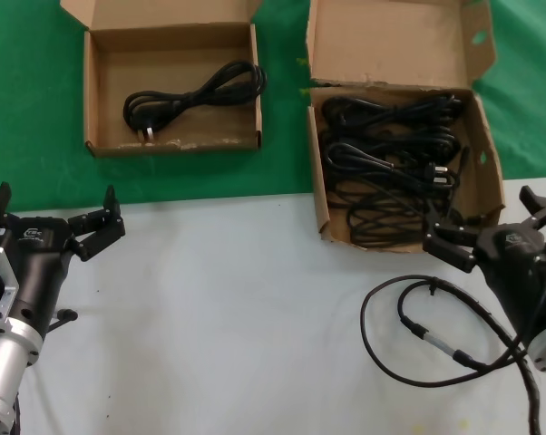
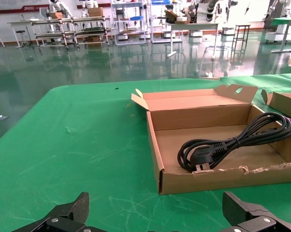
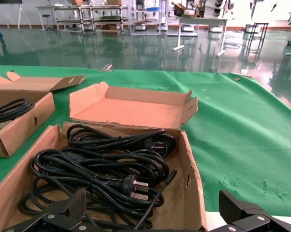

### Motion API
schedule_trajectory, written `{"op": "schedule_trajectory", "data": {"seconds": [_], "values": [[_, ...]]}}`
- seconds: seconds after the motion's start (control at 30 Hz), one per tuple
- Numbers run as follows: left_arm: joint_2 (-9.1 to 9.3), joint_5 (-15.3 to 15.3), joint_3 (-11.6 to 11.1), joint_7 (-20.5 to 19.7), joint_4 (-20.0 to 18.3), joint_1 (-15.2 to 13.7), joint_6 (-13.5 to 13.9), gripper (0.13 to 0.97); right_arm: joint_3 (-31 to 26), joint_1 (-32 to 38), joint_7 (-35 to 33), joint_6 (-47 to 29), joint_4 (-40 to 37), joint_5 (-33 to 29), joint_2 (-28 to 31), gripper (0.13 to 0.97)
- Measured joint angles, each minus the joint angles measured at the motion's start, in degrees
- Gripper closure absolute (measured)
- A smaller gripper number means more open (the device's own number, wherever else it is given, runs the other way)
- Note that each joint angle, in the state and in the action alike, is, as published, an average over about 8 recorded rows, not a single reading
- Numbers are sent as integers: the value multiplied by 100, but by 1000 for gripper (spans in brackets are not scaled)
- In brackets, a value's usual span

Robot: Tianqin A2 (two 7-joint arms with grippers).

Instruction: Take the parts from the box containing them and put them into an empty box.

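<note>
Parts (image 1: 391,154) fill the box containing them (image 1: 483,154) at the surface's far right, directly ahead of my open right claw (image 1: 491,231); I judge it nearer than the open left claw (image 1: 55,217)

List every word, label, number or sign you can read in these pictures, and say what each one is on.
No text can be read.
Left gripper: a small white mark on the arm's body behind it, too small to read.
Right gripper: a similar mark on its arm, also unreadable.
Red banner on the far wall: blurred, no letters can be made out.
Both cardboard boxes and the power cords show no print.
</note>
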Motion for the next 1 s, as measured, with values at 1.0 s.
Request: {"op": "schedule_trajectory", "data": {"seconds": [1.0], "values": [[0,0,0,0,0,0,0,132,0,0,0,0,0,0,0,129]]}}
